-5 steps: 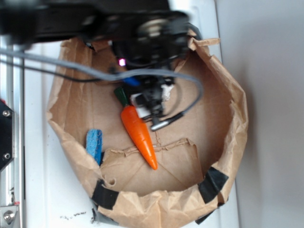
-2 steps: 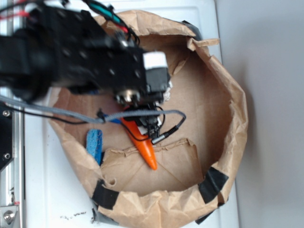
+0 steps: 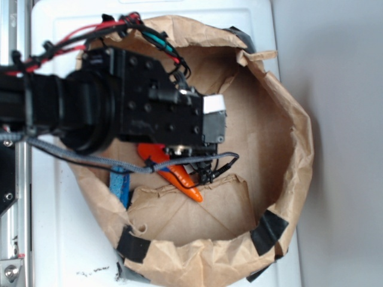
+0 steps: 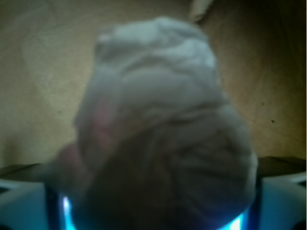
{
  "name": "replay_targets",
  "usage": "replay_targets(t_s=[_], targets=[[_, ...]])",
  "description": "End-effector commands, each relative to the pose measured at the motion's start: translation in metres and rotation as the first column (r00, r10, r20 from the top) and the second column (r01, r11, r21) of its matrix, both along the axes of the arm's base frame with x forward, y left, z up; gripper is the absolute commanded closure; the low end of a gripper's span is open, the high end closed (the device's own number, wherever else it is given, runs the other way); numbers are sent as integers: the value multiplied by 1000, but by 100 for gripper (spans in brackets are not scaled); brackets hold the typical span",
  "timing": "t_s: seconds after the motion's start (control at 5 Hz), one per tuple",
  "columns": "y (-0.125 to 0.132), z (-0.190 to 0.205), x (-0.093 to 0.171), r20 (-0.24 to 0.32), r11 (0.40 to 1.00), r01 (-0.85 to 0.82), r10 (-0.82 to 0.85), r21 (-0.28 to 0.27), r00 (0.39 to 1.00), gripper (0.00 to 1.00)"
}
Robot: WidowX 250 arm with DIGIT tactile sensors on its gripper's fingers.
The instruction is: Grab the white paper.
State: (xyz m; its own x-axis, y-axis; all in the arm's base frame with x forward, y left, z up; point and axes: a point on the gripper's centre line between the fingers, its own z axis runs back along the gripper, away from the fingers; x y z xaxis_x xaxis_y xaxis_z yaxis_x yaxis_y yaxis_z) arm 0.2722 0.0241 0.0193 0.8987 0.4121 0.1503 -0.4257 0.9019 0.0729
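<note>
- Two views show the scene: the exterior one from above, where the black arm (image 3: 119, 113) covers the upper-left part of the brown paper bag (image 3: 287, 173), and the wrist one, close and blurred.
- The white paper (image 4: 163, 129) fills about half of the wrist view, a wrinkled off-white wad sitting between the two finger bases (image 4: 283, 201) at the bottom corners, over the tan bag floor (image 4: 38, 96).
- From above the wad cannot be seen; the arm hides it, and only the orange carrot (image 3: 179, 176) and a blue sponge (image 3: 121, 185) show beside the arm.
- The gripper (image 4: 158, 211) appears to have the wad between its fingers, but whether they press on it cannot be told; the fingertips are hidden behind the paper.
- The step in hand looks like the grasp itself or the start of the lift.
- If the hold is firm, the next move calls for a straight rise clear of the bag's folded rim; a light wad could slip from a loose pinch.
</note>
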Motion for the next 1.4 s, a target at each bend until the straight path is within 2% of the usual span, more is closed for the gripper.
replay_targets(t_s=[0.0, 0.4, 0.6, 0.8, 1.0, 1.2], targets=[[-3, 11, 10, 58, 1000, 11, -11, -8, 998, 100], [-2, 65, 14, -22, 997, 2, -4, -80, 1000, 100], [5, 106, 13, -40, 991, 1, -6, -134, 999, 100], [9, 118, 8, -6, 990, -5, 4, -142, 1000, 100], [12, 123, 7, 4, 986, 12, -12, -165, 1000, 100], [5, 115, 13, 47, 995, 77, -75, -55, 996, 0]])
